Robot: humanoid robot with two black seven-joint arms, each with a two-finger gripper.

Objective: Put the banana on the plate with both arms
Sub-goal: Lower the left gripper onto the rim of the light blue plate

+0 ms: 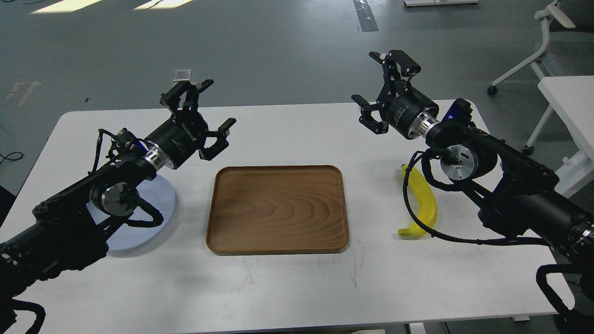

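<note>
One banana [423,204] lies on the table [287,283] near its right edge. One plate [158,204] sits near the left edge, one tray [278,208] between them. Left gripper [204,113] and right gripper [383,86]: both spread wide, empty, raised.

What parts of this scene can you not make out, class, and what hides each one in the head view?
- Plate: near half covered by the left arm.
- Banana: thin strip behind the right arm's cable.
- Chair: cut off by the top right edge.
- Table: near edge cut off at the bottom.
</note>
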